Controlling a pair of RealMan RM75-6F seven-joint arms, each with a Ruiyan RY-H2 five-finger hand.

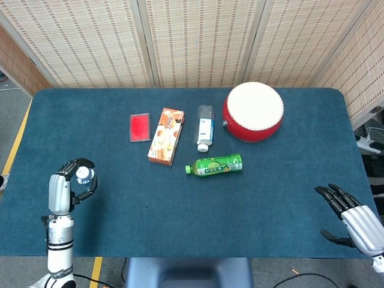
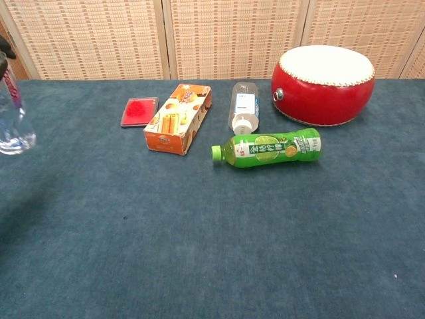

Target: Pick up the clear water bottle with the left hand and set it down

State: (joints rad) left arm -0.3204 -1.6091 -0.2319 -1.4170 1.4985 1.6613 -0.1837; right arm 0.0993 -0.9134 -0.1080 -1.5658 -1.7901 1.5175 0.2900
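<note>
My left hand (image 1: 64, 187) grips the clear water bottle (image 1: 84, 174) near the table's front left corner. In the head view the bottle's white cap and part of its clear body show, above the curled fingers. The chest view shows the bottle (image 2: 11, 119) at the far left edge, nearly upright, its red-lettered label partly cut off; I cannot tell whether its base touches the blue cloth. A dark fingertip (image 2: 6, 47) sits by its top. My right hand (image 1: 351, 218) hovers at the front right corner with its fingers spread and nothing in them.
A green tea bottle (image 1: 215, 165) lies mid-table. Behind it, from left to right, are a red flat case (image 1: 140, 127), an orange box (image 1: 166, 135), a labelled clear bottle (image 1: 204, 127) on its side and a red drum (image 1: 254, 111).
</note>
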